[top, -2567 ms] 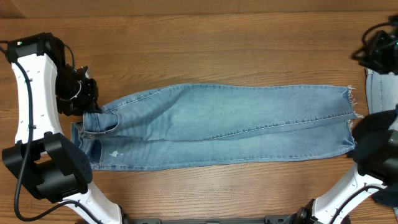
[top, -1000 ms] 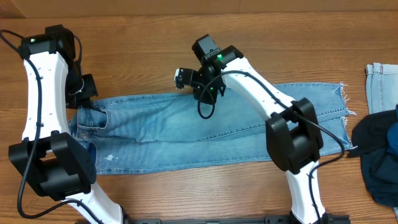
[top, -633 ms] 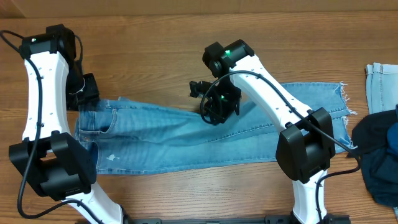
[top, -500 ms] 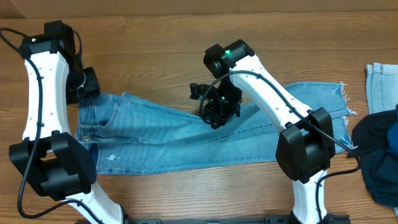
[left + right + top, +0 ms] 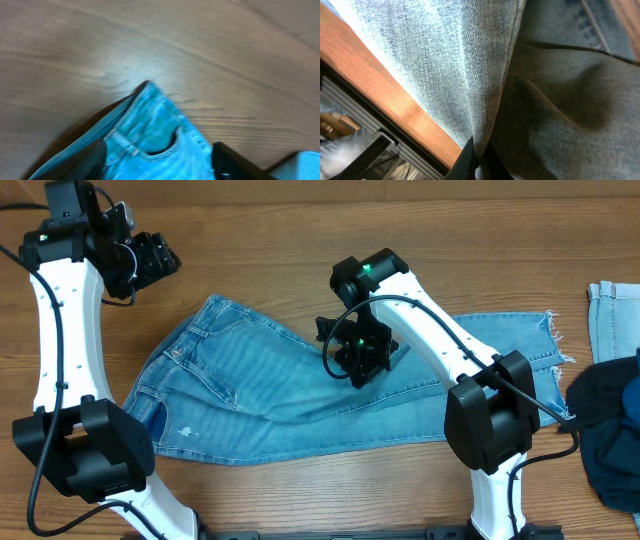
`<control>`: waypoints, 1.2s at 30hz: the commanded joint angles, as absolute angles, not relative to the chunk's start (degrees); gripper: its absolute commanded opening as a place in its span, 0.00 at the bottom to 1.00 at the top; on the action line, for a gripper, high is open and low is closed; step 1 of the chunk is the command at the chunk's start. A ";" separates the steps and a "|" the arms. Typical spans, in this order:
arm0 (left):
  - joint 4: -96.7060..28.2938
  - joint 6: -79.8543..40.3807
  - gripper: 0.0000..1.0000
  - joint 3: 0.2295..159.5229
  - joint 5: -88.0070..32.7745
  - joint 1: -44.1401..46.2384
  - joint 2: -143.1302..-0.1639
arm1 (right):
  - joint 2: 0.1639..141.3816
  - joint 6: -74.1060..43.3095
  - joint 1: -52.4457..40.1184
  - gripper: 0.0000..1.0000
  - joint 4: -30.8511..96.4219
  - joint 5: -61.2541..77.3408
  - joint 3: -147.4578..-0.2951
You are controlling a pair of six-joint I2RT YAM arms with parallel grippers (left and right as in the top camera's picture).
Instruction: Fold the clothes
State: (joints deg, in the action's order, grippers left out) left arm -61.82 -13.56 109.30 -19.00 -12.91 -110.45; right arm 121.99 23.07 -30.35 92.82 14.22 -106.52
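While the right claw (image 5: 357, 358) is clamped on the jeans (image 5: 260, 380) at mid-leg, the left claw (image 5: 152, 260) hangs spread and empty near the waist corner. The jeans stretch left to right across the table (image 5: 300, 240), with the waist end toward the left claw.

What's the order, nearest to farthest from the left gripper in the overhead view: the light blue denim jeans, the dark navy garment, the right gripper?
1. The light blue denim jeans: waistband corner lies close by the left gripper.
2. The right gripper: mid-table, shut on the jeans.
3. The dark navy garment: at the far right edge.
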 commanded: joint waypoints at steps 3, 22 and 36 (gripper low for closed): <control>-58.78 -5.21 0.48 110.43 -28.12 -5.80 -109.01 | 120.51 22.00 -29.89 0.04 91.79 11.99 -106.34; -61.95 28.29 0.85 110.41 12.80 6.61 -129.64 | 120.51 22.24 -33.36 0.04 89.58 10.31 -106.34; -53.30 20.14 0.89 109.86 14.20 3.66 -132.38 | 120.51 22.20 -33.36 0.04 89.71 10.55 -106.34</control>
State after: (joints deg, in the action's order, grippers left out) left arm -53.25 21.82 109.97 20.64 5.32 -130.43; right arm 121.99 22.50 -33.06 89.69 10.04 -106.48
